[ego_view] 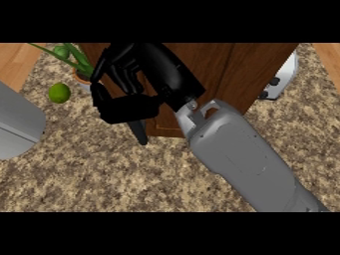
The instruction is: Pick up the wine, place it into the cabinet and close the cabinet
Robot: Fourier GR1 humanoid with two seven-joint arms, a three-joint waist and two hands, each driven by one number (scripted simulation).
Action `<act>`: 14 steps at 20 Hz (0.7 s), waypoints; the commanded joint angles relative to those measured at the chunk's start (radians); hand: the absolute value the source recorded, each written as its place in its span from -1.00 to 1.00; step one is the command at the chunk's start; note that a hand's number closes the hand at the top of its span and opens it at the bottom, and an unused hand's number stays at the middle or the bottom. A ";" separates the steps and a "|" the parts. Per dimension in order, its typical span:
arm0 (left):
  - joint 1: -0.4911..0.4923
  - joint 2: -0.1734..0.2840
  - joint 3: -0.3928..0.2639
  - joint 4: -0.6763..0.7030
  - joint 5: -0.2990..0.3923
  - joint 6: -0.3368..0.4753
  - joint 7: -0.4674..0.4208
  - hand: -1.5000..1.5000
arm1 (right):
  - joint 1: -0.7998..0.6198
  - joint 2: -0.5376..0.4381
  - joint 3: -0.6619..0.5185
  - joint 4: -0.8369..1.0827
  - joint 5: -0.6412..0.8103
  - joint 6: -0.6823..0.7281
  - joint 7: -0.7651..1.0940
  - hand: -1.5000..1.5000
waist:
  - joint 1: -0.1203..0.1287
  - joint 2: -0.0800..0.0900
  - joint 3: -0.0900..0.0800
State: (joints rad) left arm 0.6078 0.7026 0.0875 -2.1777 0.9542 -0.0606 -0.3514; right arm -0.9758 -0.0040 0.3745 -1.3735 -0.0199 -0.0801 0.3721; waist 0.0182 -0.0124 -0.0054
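Fingers (124, 107) of the right hand (139, 74) curl round nothing; a dark tip pokes out below them over the granite counter (91, 174). Behind stands the wooden cabinet (231, 69); a lime (59, 93) lies well left.

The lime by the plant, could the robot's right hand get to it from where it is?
Probably yes. The lime lies bare on the counter, just left of the right hand, with nothing between them, and that hand looks empty.
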 commanded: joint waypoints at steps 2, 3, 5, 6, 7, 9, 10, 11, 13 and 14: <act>-0.077 -0.009 -0.053 -0.018 -0.037 0.071 0.064 -1.00 | -0.038 -0.061 -0.111 0.134 0.001 0.024 -0.055 1.00 | -0.014 0.020 0.006; -0.088 -0.019 -0.054 0.004 -0.041 0.075 0.054 -1.00 | 0.002 -0.098 -0.100 0.153 0.015 0.045 -0.112 1.00 | -0.016 0.024 0.006; -0.095 -0.032 -0.081 -0.013 -0.059 0.096 0.062 -1.00 | 0.024 -0.114 -0.103 0.152 0.004 0.070 -0.143 1.00 | -0.015 0.022 0.006; -0.138 -0.044 -0.090 0.037 -0.061 0.090 0.045 -1.00 | -0.039 -0.110 -0.132 0.197 0.008 0.056 -0.137 1.00 | -0.018 0.030 0.004; -0.138 -0.059 -0.106 0.022 -0.082 0.128 0.048 -1.00 | -0.004 -0.125 -0.122 0.163 0.020 0.048 -0.148 1.00 | -0.027 0.026 0.005; -0.127 -0.070 -0.116 0.037 -0.099 0.097 0.025 -1.00 | -0.016 -0.167 -0.155 0.190 -0.005 0.087 -0.151 1.00 | -0.016 0.026 0.005; -0.174 -0.055 -0.124 0.035 -0.089 0.140 0.072 -1.00 | -0.039 -0.129 -0.143 0.198 0.002 0.065 -0.153 1.00 | -0.027 0.030 0.005; -0.162 -0.073 -0.134 0.051 -0.105 0.113 0.039 -1.00 | -0.031 -0.140 -0.150 0.227 0.006 0.063 -0.166 1.00 | -0.015 0.032 0.004; -0.196 -0.099 -0.167 0.056 -0.139 0.150 0.033 -1.00 | -0.045 -0.112 -0.139 0.239 0.021 0.041 -0.186 1.00 | -0.016 0.032 0.004; -0.194 -0.102 -0.176 0.063 -0.129 0.146 0.043 -1.00 | -0.020 -0.137 -0.134 0.247 0.014 0.071 -0.197 1.00 | -0.017 0.033 0.004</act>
State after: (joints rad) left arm 0.4449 0.6276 -0.0491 -2.1365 0.8486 0.0654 -0.3079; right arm -0.9957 -0.0324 0.3548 -1.2727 -0.0377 0.0291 0.1892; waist 0.0225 -0.0270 -0.0228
